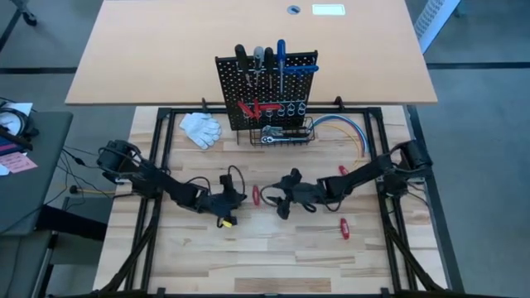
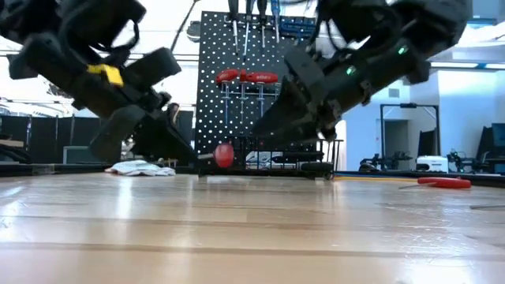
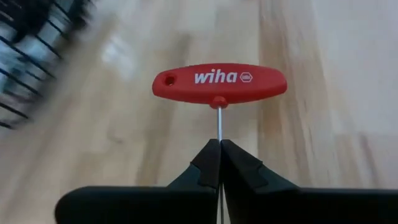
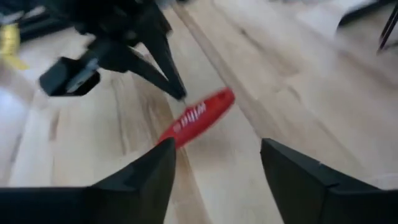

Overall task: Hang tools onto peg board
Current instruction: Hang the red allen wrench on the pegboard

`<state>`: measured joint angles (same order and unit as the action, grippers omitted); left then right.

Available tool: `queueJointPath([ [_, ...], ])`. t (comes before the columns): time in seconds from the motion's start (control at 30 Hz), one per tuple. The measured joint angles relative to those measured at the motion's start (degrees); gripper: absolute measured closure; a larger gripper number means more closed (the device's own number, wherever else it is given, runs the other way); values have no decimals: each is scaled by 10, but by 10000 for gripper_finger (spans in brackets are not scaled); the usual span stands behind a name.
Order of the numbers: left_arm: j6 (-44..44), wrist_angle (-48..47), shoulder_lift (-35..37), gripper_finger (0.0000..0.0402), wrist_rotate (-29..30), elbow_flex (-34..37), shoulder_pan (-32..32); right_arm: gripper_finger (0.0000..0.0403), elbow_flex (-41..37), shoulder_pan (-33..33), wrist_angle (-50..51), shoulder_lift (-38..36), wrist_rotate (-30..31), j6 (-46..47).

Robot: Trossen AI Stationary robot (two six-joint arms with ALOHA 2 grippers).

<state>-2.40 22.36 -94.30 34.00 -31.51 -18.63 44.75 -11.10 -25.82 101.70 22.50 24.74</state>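
A red T-handled tool (image 3: 219, 85) is held by my left gripper (image 3: 220, 158), which is shut on its thin metal shaft, at the table's middle (image 1: 255, 195). My right gripper (image 4: 214, 165) is open just right of it, its fingers facing the red handle (image 4: 196, 117) without touching. The black peg board (image 1: 267, 89) stands at the far middle with several screwdrivers hanging in it, red-handled tools (image 1: 252, 108) on it and a chrome ratchet (image 1: 273, 136) in its basket. Two more red tools (image 1: 344, 226) (image 1: 342, 170) lie on the table at the right. My left gripper pinches the tool's thin metal shaft (image 3: 219, 134) between its two fingertips, just below the red handle. The fingers lie along the shaft. In the low view the red handle (image 2: 224, 154) shows lifted clear of the table top.
White gloves (image 1: 201, 127) lie left of the peg board. A curved bundle of coloured cables (image 1: 344, 128) lies right of the basket. Bare wood lies at the near side of the table (image 1: 265, 257).
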Motion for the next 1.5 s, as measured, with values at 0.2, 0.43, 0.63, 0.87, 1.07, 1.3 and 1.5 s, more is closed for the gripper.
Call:
queueJointPath([
  [0.2, 28, 27, 13, 401, 94, -1, -39, 148, 18, 36, -13, 37, -100, 33],
  [0.43, 65, 66, 14, 401, 192, -2, -74, 148, 55, 32, -25, 56, -124, 20],
  [0.63, 92, 92, 14, 401, 224, -2, -93, 152, 57, 21, -126, 55, -122, 4],
  [0.87, 107, 106, 14, 401, 235, -2, -97, 196, 57, 29, -134, 55, -122, 25],
  [1.07, 166, 106, 14, 401, 295, -2, -109, 210, 57, 30, -138, 55, -121, 52],
  [1.3, 243, 54, 14, 401, 398, -2, -134, 179, 57, 35, -142, 55, -171, 75],
  [1.5, 261, 50, 14, 401, 423, -2, -144, 154, 57, 40, -150, 55, -139, 83],
])
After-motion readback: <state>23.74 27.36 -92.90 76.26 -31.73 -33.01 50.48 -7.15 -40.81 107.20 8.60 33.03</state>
